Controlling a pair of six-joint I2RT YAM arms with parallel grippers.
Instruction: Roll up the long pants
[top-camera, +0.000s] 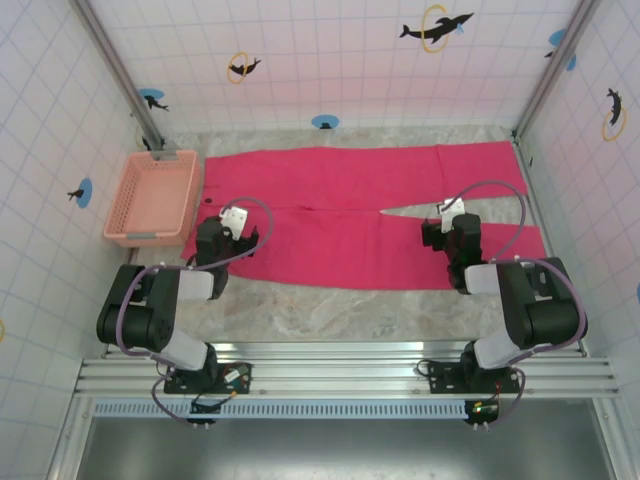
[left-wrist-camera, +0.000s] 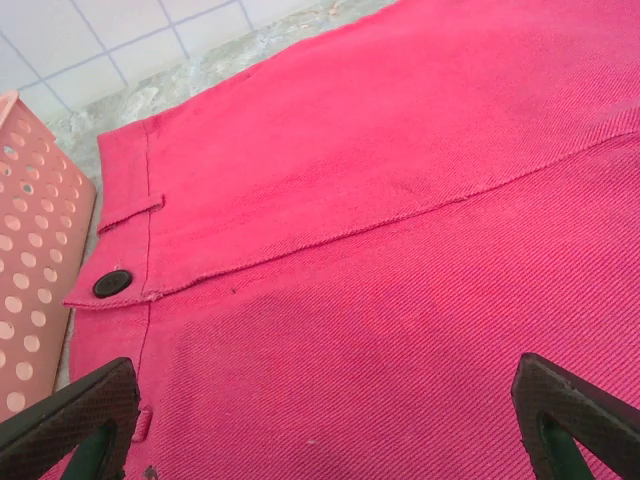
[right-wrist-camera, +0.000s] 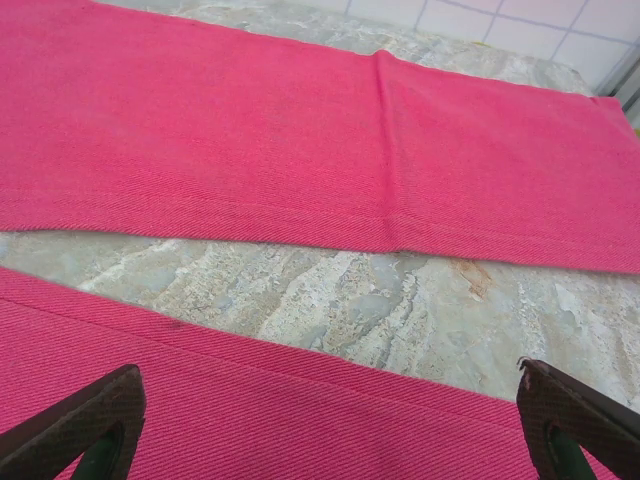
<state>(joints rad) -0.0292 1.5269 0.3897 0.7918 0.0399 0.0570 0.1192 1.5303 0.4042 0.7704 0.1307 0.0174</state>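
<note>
- Presently, the long pants (top-camera: 350, 215) lie flat and unrolled across the far half of the surface (top-camera: 300, 310). The waistband is toward the left edge, and both legs run out to the right edge.
- The legs lie together near the waist and part toward the right edge. A narrow wedge of bare marbled surface shows between them.
- At the waistband end, the left wrist view shows a dark button (left-wrist-camera: 112, 283) and a belt loop (left-wrist-camera: 130, 212). The cloth there lies smooth.
- A pale pink lattice basket (top-camera: 118, 200) stands at the far left corner, just beside the waistband. I cannot tell whether the two touch.
- The left tool (top-camera: 228, 232) hangs over the waist area of the pants, toward the left edge. It is released, jaws spread wide with nothing between them.
- The right tool (top-camera: 455, 230) hangs over the near leg, toward the right edge and beside the bare wedge. It too is released and grips nothing.
- Neither tool's fingertips rest on the cloth.
</note>
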